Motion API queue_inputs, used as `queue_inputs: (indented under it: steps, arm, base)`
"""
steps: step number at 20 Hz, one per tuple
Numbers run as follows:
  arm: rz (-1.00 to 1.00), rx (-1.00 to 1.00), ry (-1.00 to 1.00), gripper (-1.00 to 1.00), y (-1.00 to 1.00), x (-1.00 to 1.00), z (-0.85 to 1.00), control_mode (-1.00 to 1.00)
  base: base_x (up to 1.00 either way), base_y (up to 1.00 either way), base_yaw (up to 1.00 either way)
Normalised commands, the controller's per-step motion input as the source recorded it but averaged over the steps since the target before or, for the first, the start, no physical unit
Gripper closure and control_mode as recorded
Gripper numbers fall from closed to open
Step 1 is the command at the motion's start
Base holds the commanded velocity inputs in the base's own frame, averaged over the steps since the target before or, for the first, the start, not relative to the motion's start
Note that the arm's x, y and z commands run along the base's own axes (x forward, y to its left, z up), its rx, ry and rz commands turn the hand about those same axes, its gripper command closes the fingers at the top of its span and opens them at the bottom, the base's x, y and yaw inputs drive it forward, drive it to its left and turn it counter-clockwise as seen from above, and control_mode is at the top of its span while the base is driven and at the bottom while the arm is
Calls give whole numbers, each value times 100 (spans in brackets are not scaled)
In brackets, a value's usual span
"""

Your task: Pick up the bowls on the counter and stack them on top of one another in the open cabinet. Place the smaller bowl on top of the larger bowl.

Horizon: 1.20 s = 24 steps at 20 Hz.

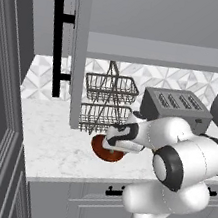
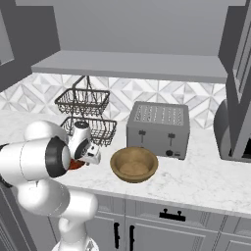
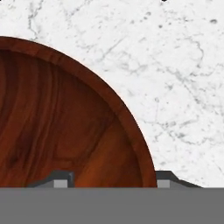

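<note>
A simulated kitchen with grey cabinetry and a white marble counter.

At the far left of the left base view, the open door of the grey wall cabinet hangs edge-on, with its long black bar handle upright. The cabinet's flat grey shelf runs rightward from the door, above the counter.

Below the shelf, near the back edge of the counter against a pale patterned tile wall, stands a two-tier wire basket rack.

Just in front of the rack, toward the counter's front edge, sits the smaller bowl, glossy dark reddish-brown, resting on the marble. The white robot arm bends over it, and the gripper is down at the bowl. In the hand view its rim curves between the two dark fingertips: one tip lies over the bowl's inside, the other over the bare marble outside the rim. The fingers are spread apart, astride the rim, not squeezed on it.

To the right of the smaller bowl, well apart from it in the right base view, the larger bowl of light tan wood sits upright near the front edge of the counter.

Just behind the larger bowl stands a grey four-slot toaster.

At the far right end of the counter is a rounded dark grey appliance, partly hidden.
</note>
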Motion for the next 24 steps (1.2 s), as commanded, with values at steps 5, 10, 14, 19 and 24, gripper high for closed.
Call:
queue_inputs:
  steps: [5, 10, 14, 19, 24]
  arm:
    - [0, 0, 0, 100, 1, 0, -1, -100]
    - [-2, 0, 0, 100, -1, -8, 13, -100]
    - [-8, 0, 0, 100, 0, -4, 4, -100]
    - [-13, 1, 0, 100, 0, 0, 0, -100]
    - [-20, 9, 0, 100, -3, -9, 18, -100]
  base:
    - [0, 0, 0]
    - [0, 0, 0]
    - [0, 0, 0]
    - [0, 0, 0]
    - [0, 0, 0]
